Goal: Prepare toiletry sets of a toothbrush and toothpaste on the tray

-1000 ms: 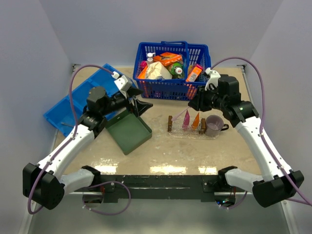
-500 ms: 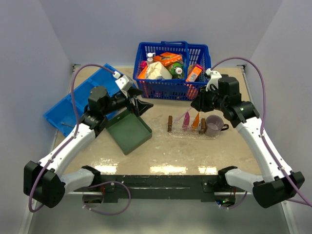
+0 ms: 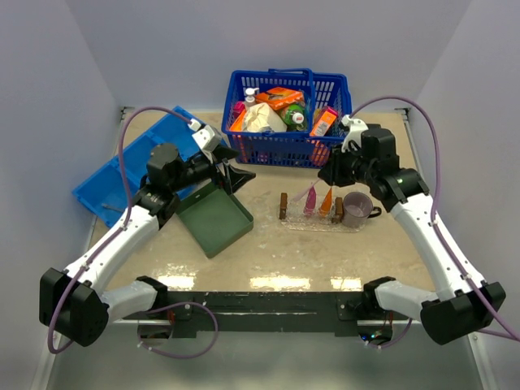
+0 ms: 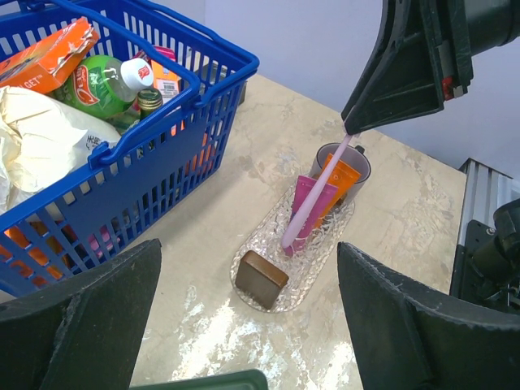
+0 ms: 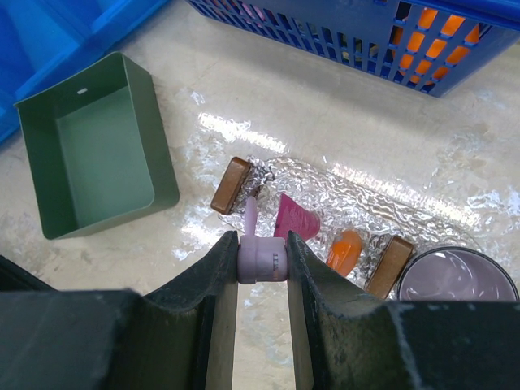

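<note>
Right pincer (image 3: pixel 329 175) hangs above the surface (image 3: pixel 268 260), its jaws closed on the top end of a pink toothbrush (image 3: pixel 305 192) that slants down and away to its left. Directly below it lies the tray (image 3: pixel 296 221), clear with a brown handle at each short end. On the tray, under the pincer, the pink toothpaste tube (image 3: pixel 309 203) and the orange toothpaste tube (image 3: pixel 326 202) sit side by side. A purple mug (image 3: pixel 356 209) stands on the tray's end, to the pincer's near right. A blue basket (image 3: pixel 276 150) full of goods sits just beyond the pincer. Left pincer (image 3: pixel 236 175) is well apart to the left, spread wide and empty, above the far corner of a green container (image 3: pixel 213 218).

From the left wrist, the wide black fingers (image 4: pixel 73 325) stand far apart with nothing held between them. Ahead of them the toothbrush hangs from the right pincer, its lower end down by the pink toothpaste tube over the tray. Whether it touches the tray cannot be told.

From the right wrist, both fingers (image 5: pixel 215 325) press on the toothbrush's thick end. Beneath them lies the tray, with both toothpaste tubes between its handles and the purple mug at the lower right.
</note>
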Available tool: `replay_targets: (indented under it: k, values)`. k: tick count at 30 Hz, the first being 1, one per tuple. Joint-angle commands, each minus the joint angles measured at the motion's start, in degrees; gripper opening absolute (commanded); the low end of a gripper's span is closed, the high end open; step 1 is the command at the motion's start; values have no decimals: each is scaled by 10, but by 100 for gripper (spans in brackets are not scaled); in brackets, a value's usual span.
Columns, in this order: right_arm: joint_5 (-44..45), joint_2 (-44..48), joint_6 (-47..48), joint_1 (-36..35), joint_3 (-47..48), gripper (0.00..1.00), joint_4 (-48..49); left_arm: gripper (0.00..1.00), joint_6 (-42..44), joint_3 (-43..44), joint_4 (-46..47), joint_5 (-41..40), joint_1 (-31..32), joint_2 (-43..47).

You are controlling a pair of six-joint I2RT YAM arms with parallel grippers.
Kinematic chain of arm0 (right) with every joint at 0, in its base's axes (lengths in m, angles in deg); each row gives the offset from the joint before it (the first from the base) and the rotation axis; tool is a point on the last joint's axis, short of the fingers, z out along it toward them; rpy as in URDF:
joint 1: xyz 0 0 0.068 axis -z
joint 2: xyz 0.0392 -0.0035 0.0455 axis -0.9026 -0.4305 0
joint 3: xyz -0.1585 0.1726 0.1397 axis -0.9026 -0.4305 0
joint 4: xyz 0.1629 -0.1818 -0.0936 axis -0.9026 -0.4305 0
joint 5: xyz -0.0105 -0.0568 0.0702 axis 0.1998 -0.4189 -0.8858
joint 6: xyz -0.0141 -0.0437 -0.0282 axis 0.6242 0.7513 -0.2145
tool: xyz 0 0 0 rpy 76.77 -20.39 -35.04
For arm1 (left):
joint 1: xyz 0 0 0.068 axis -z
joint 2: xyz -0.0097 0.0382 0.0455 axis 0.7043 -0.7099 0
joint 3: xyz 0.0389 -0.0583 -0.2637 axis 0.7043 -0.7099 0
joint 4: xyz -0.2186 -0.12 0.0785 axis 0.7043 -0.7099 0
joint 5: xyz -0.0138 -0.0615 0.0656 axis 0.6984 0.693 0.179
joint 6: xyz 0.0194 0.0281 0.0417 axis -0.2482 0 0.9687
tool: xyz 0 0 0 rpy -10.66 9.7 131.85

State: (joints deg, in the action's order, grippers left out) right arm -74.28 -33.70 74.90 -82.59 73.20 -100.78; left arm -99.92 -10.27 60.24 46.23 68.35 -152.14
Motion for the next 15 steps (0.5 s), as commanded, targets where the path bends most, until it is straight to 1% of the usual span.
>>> replay_targets:
  k: [1,15]
  values:
    - [4,-7,3,1,-10,13,29,93,-3,1,23,-3,-4,-4]
    - [7,-22,-8,-3,-35,12,64,93,1,1,21,-11,-4,-4]
